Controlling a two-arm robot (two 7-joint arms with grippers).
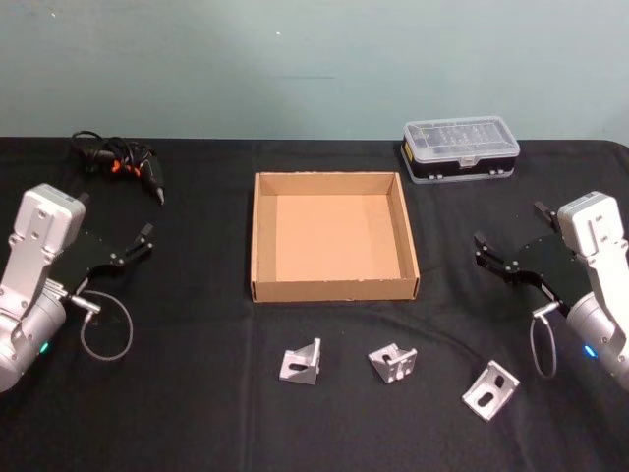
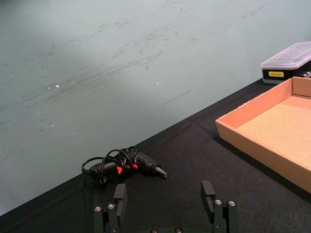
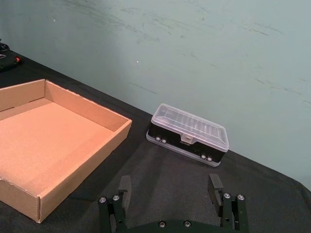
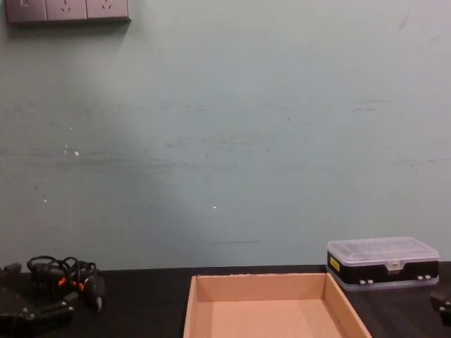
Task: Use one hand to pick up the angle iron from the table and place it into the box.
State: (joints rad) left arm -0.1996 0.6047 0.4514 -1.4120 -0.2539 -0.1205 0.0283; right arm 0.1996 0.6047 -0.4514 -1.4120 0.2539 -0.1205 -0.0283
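Left angle iron (image 1: 301, 362), middle angle iron (image 1: 393, 362) and right angle iron (image 1: 490, 389) lie on the bench (image 1: 197, 413) in front of the empty box (image 1: 334, 288). Nothing is grasped: right pincer (image 3: 169, 180) and left pincer (image 2: 164, 187) flank the box, both spread wide. Next, probably, one descends astride an iron.

L gripper (image 1: 136, 246) & R gripper (image 1: 511, 231) hover at sides, fingers apart.

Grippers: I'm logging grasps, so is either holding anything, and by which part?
Nothing is held. The left gripper and right gripper are open; the angle irons lie on the table.
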